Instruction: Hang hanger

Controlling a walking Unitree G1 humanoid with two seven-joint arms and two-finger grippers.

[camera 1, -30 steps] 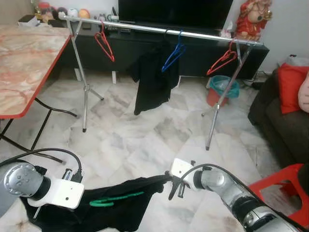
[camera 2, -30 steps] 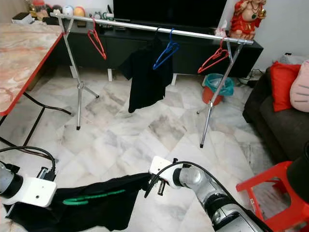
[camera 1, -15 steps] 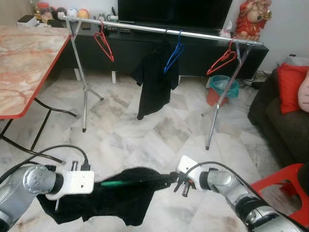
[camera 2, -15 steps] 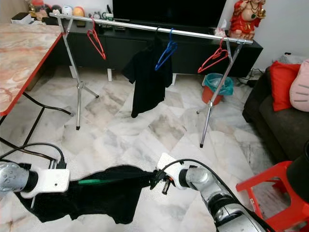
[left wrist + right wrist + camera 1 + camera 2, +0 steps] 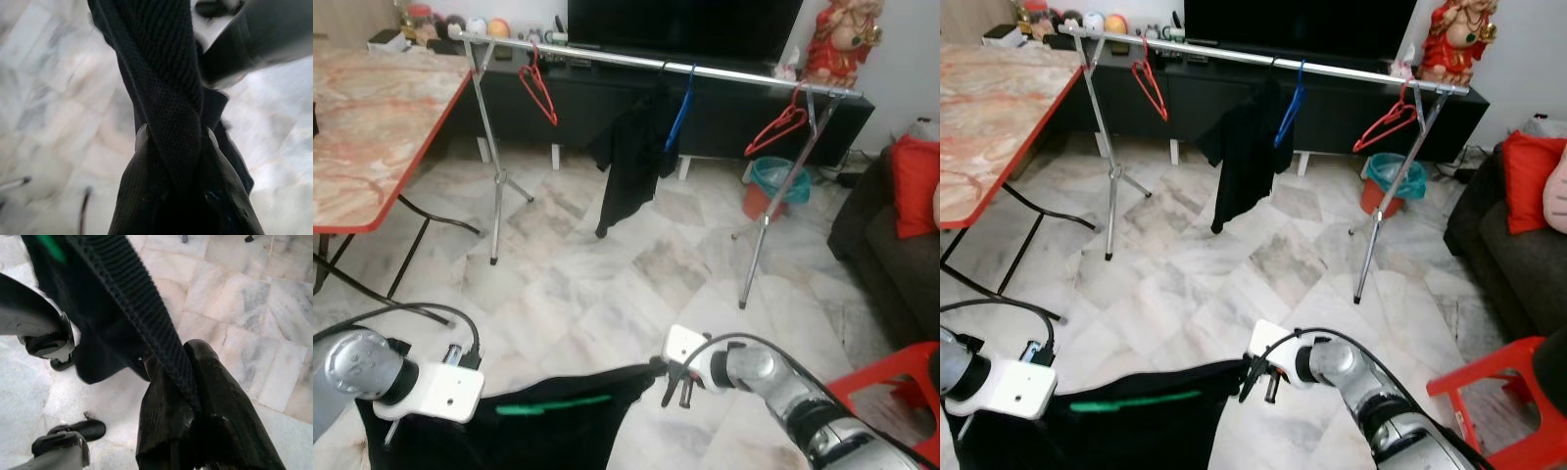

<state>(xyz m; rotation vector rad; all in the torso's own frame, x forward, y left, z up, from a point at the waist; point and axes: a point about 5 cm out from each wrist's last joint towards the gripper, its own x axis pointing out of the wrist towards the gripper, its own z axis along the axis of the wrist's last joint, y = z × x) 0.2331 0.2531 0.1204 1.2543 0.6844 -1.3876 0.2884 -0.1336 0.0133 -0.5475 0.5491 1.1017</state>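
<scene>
While the head views placed both arms low over the marble floor (image 5: 607,294), the wrist views gave the grips: the left gripper (image 5: 172,142) was clamped on a twisted rib of the black shirt (image 5: 548,426), and the right gripper (image 5: 188,382) was pinched on the ribbed hem of the same shirt. From the head, the green hanger (image 5: 553,402) lay inside the shirt, stretched between the left gripper at 8 o'clock and the right gripper at 5 o'clock; the right wrist view caught just a green sliver of it. The silver rail (image 5: 656,65) crossed at 12 o'clock, well apart from the shirt. On it hung four hangers: two red hangers (image 5: 540,90), one blue hanger (image 5: 680,103) and one under a black garment (image 5: 628,162). One table (image 5: 372,117) stood at 10 o'clock, one teal bin (image 5: 771,181) at 2 o'clock.
</scene>
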